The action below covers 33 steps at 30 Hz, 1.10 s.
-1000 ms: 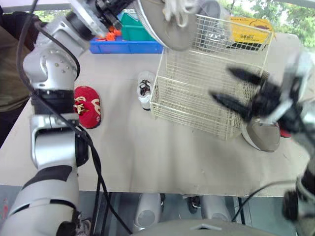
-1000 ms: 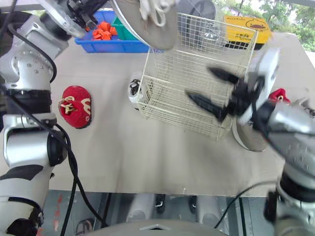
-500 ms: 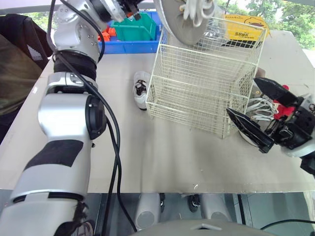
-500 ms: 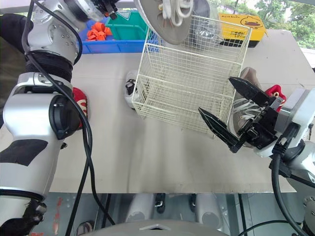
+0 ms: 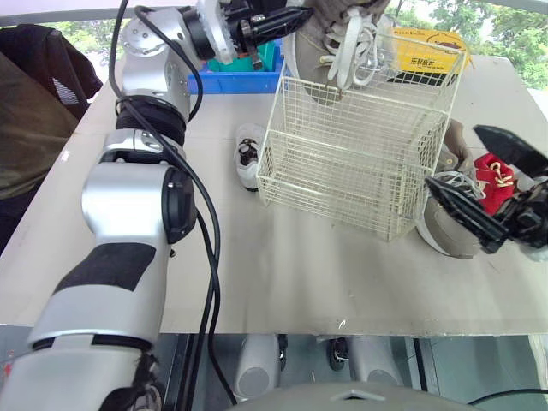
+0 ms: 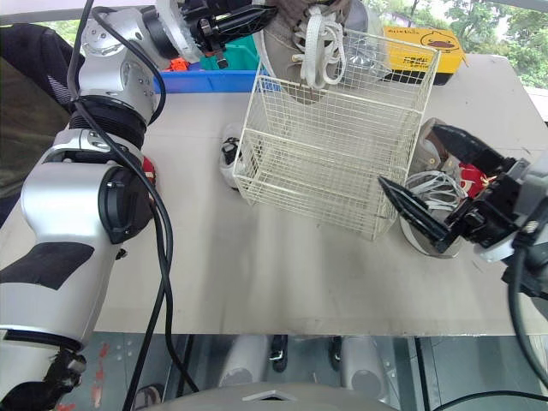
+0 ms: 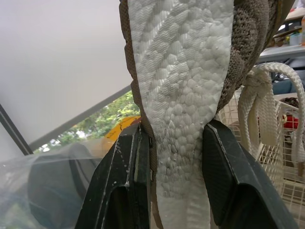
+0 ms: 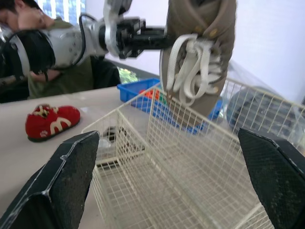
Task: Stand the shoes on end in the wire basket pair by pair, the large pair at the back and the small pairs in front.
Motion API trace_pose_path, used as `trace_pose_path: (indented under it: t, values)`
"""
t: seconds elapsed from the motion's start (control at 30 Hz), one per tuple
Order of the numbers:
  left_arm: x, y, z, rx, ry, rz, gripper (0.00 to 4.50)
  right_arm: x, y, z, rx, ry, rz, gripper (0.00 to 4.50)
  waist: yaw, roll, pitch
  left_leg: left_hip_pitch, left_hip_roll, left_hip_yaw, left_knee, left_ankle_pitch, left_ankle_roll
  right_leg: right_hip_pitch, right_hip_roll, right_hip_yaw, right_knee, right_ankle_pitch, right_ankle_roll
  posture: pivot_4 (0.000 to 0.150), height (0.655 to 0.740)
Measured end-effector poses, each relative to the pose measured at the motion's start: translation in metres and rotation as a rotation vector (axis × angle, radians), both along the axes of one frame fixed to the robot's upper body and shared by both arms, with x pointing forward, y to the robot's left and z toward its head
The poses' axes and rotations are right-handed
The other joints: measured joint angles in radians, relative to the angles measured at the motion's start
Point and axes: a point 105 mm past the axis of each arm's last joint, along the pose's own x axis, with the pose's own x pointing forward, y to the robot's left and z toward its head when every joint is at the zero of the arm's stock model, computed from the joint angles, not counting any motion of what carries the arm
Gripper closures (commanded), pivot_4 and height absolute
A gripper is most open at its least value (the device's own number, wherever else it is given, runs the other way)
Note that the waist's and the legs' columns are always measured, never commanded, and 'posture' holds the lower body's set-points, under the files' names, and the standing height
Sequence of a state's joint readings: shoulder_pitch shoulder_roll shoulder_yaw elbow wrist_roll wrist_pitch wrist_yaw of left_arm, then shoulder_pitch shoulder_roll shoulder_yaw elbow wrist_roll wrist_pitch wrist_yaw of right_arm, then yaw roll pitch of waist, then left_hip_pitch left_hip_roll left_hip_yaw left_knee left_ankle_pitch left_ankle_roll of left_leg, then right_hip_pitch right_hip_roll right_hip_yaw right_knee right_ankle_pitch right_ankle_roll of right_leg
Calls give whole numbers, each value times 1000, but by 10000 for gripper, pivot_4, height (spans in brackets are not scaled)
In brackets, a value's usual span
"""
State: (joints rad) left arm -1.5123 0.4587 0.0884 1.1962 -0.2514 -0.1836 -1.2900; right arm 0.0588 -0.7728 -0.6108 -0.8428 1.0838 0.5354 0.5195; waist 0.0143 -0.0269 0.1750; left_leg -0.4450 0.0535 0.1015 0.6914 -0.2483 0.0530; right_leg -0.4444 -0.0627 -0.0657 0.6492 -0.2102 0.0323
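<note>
My left gripper [image 5: 287, 17] is shut on a large tan shoe [image 5: 338, 38], its fingers [image 7: 128, 162] clamping the white sole [image 7: 183, 86]. The shoe hangs upright over the back of the white wire basket [image 5: 360, 163], laces dangling past the rim. A second large tan shoe [image 5: 449, 227] lies on the table just right of the basket. My right gripper [image 5: 452, 155] hovers open right above it, holding nothing. A small white shoe [image 5: 250, 156] lies left of the basket. One small red shoe [image 5: 495, 171] lies at the right and another [image 8: 52, 121] at the far left.
A blue bin [image 5: 235, 79] and a green bin [image 5: 261, 56] stand behind the basket on the left, a yellow box [image 5: 428, 56] behind on the right. A person [image 8: 28, 21] sits at the table's left side. The table front [image 5: 282, 274] is bare.
The left gripper has turned the large shoe from sole-forward to laces-forward and lowered it toward the basket's back. The right gripper swung out to the right, over the shoe beside the basket.
</note>
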Motion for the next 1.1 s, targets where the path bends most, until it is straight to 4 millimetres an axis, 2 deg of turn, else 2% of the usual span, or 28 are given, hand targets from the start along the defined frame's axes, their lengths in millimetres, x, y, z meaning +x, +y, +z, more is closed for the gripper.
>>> trace_pose_path:
  t: [0.23, 0.33, 0.47, 0.5, 0.57, 0.63, 0.67, 0.77, 0.97, 1.1]
  values:
    - [3, 8, -17, 17, 67, 6, 33629, 7, -5, 2, 9, 3, 22, 0, -2, 0, 0, 2, 0, -1, 0, 1, -1, 0, 0, 2, 3, 0, 0, 1500, 7400]
    - [5, 9, -20, 49, 71, 30, 33632, 8, -1, 2, 10, 3, 41, 0, -3, 0, -1, 14, 0, 0, -3, -1, 1, 8, 0, 4, 4, -1, 0, 1500, 7400]
    - [8, 9, -22, 65, 68, 58, 33634, 10, 0, -1, 9, 15, 46, 0, -4, 0, -1, 18, 0, 0, -3, -1, 1, 11, 0, 6, 5, -1, 0, 1500, 7400]
    - [9, 9, -22, 67, 71, 62, 23277, 11, 0, -2, 10, 18, 47, 0, -4, 0, -2, 19, 0, 0, -3, -1, 1, 11, 0, 6, 6, -1, 0, 1500, 7400]
    - [12, 11, -28, 83, 114, 80, 15016, 11, 1, -2, 10, 21, 49, 0, -4, 0, -2, 23, 0, 2, -3, -1, 1, 13, 0, 8, 7, -1, 0, 1500, 7400]
    - [16, 15, -46, 103, 199, 101, 4048, 11, 0, -3, 10, 24, 48, 0, -4, 0, -2, 24, 0, 2, -3, -1, 1, 14, 0, 8, 8, -1, 0, 1500, 7400]
    - [18, 18, -52, 102, 228, 108, 1330, 11, 0, -4, 10, 28, 47, 0, -4, -1, -2, 24, 1, 2, -3, -1, 1, 14, 0, 8, 8, -1, 0, 1500, 7400]
    - [19, 34, -54, 81, 287, 143, 1330, 11, -1, -6, 8, 40, 40, 0, -4, -2, -1, 22, 1, 2, -3, -1, 1, 12, 0, 8, 8, -1, 0, 1500, 7400]
    - [11, 65, -37, -1, 308, 185, 1330, 25, 1, -12, 0, 62, 32, 0, -3, -2, -1, 21, 1, 2, -3, -1, 1, 12, 0, 8, 7, -1, 0, 1500, 7400]
    - [-1, 71, -54, -21, 341, 144, 1330, 37, 10, -4, -3, 31, 66, 0, -3, -1, -1, 21, 2, 2, -3, -1, 1, 12, 0, 8, 8, -1, 0, 1500, 7400]
